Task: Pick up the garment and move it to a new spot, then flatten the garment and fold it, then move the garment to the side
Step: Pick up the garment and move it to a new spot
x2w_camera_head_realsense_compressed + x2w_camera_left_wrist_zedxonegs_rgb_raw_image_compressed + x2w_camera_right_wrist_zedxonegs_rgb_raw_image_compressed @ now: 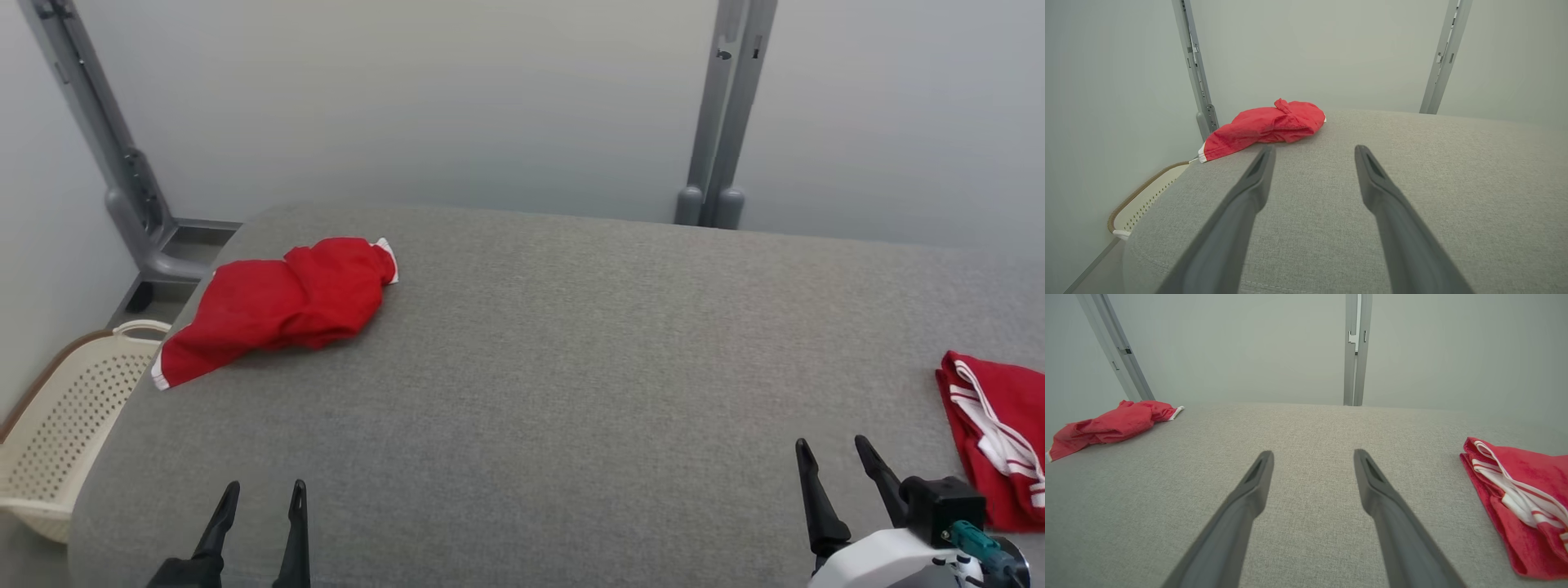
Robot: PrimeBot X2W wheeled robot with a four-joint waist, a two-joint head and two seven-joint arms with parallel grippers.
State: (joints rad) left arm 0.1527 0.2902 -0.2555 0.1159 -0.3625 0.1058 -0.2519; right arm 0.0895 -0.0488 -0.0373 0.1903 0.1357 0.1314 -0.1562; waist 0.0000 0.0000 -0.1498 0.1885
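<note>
crumpled garment (pixel 277 306): red, white trim | folded garment (pixel 996 441): red (white stripes) | table (pixel 571 367): grey

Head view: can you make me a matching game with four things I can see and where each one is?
Things
1. crumpled red garment
2. striped red garment
3. cream basket
4. left gripper

Places or states
A. down beside the left end of the grey table, lower than its top
B. at the near edge on the left, open and holding nothing
C. on the far left part of the table top, in a heap
D. at the right edge of the table top, folded

Pairs: 1-C, 2-D, 3-A, 4-B
</note>
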